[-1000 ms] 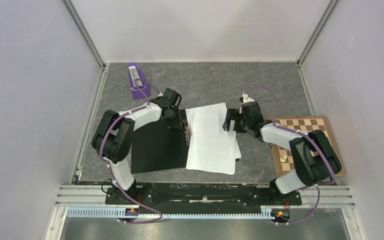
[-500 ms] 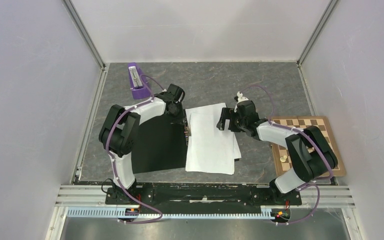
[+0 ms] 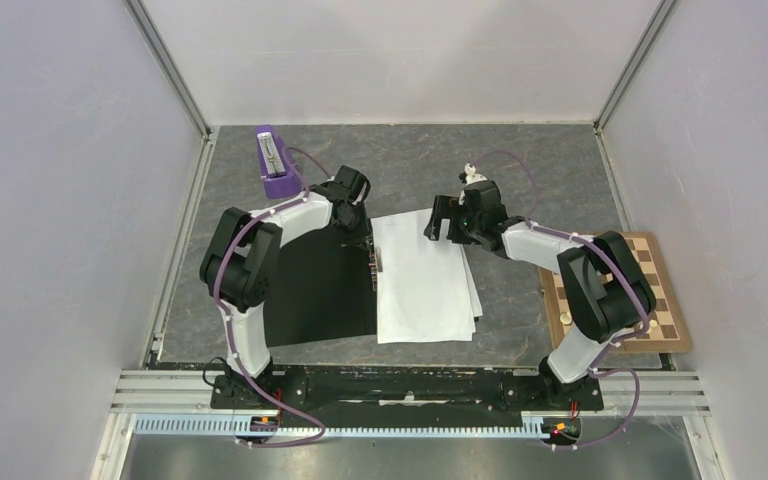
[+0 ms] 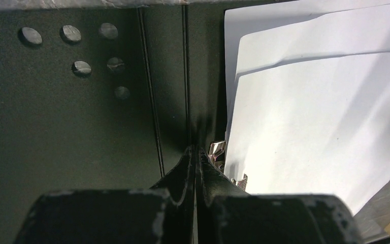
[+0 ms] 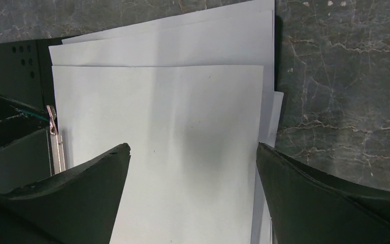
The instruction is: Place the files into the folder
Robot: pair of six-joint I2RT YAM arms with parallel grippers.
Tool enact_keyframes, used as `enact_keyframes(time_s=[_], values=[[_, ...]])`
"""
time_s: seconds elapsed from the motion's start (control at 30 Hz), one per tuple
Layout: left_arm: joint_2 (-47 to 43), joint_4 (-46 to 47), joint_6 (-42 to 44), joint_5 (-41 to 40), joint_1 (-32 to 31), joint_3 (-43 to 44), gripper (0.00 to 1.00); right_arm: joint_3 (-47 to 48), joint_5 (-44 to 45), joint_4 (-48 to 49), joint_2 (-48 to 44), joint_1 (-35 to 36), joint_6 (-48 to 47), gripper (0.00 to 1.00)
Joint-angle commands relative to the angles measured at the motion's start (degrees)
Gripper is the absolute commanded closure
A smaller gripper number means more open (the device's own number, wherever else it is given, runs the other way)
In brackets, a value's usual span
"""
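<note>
files [image 3: 425,280] on folder [image 3: 320,290] right half, chessboard [image 3: 670,312] seemingly apart, right

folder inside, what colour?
The folder is black inside. The top external view shows it best.

The grey marbled table [image 3: 520,160] carries the open folder [image 3: 315,290] at centre, a chessboard [image 3: 665,320] at right, and a purple object [image 3: 275,165] at far left.

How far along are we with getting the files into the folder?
Done: the folder lies open, the files fanned unevenly on its right half beside the spine clip. In hand: left gripper shut at the spine; right gripper open over them, holding nothing. Left: square the stack, likely close the folder.
</note>
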Motion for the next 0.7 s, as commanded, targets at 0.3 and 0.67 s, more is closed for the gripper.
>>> enact_keyframes(time_s=[0.3, 0.67], values=[[-1.2, -2.1, 3.0, -3.0, 0.1, 3.6, 0.93, 8.0, 7.4, -9.2, 2.2, -1.2, -4.3, 0.02], [1.4, -5.6, 5.6, -4.2, 0.2, 19.3, 0.84, -13.8, 17.0, -19.8, -24.7, 13.7, 1.2, 0.10]])
